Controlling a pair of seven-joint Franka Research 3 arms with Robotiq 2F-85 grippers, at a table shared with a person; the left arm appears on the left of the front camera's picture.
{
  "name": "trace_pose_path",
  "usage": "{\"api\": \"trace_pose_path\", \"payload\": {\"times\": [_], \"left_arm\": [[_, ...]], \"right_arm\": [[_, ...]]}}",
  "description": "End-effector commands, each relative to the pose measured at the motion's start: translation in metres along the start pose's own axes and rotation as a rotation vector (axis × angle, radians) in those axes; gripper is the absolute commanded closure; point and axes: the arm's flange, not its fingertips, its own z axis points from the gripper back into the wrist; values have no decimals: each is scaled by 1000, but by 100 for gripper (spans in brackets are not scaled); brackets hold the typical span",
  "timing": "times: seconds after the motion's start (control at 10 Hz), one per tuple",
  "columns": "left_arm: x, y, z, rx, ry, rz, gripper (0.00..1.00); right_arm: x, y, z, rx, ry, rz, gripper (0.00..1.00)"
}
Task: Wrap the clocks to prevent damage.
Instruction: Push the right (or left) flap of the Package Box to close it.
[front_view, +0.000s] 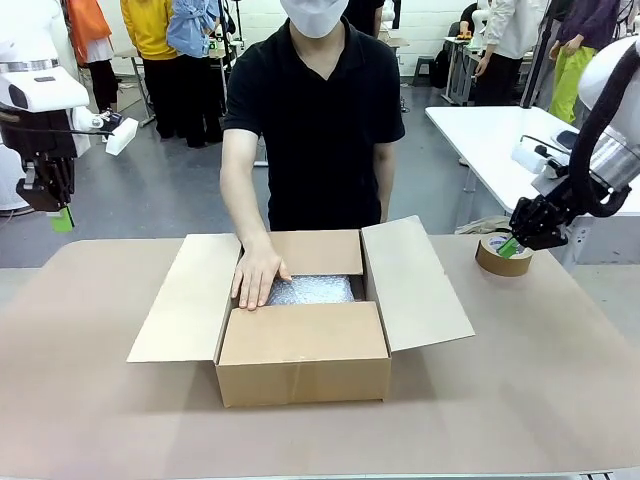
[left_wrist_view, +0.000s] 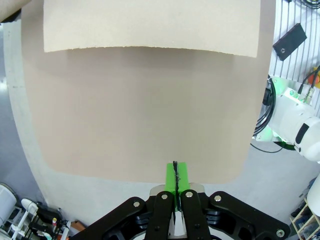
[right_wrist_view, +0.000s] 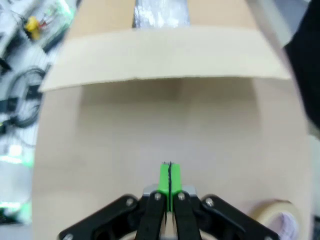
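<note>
1. Where the flaps of the cardboard box (front_view: 303, 350) part, you see a strip of bubble wrap (front_view: 310, 290) inside, at the middle of the table (front_view: 100, 400). The clocks themselves are hidden, presumably beneath that wrap.
2. The exposed strip has its long axis running left to right across the table, parallel to the near flap, which is folded inward over the box.
3. The person's hand (front_view: 258, 275) lies flat on the left end of the wrap, with its fingers over the near flap's edge.
4. The right gripper (front_view: 512, 245) has its fingers pressed together on nothing and hangs well above the table, by the tape roll (front_view: 503, 257) near the table's right side. It does not touch the roll. From this gripper the wrap lies toward the robot's left, beyond the outspread right flap.
5. The left gripper (front_view: 60, 215) is likewise closed and empty. It hangs high off the table's left end, well apart from the box.
6. Judged from this layout, the right arm is the nearer of your two, though the person's hand is nearer than either. Taking the roll would first require the fingers to part.
</note>
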Motion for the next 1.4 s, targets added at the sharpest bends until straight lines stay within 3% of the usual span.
{"api": "trace_pose_path", "payload": {"times": [0.0, 0.2, 0.3, 0.7, 0.8, 1.3], "left_arm": [[-1, 0, 3, -7, 8, -3, 100], [-1, 0, 3, -7, 8, -3, 100], [-1, 0, 3, -7, 8, -3, 100], [-1, 0, 3, -7, 8, -3, 100], [-1, 0, 3, -7, 8, -3, 100], [-1, 0, 3, -7, 8, -3, 100]], "right_arm": [[-27, -6, -12, 3, -165, -68, 99], [-40, 4, -19, 12, -238, -113, 99], [-30, 0, -11, 3, -159, -80, 99], [-30, 0, -11, 3, -159, -80, 99], [-30, -1, -13, 8, -183, -82, 99], [-51, -31, -95, 7, -415, -23, 99]]}}
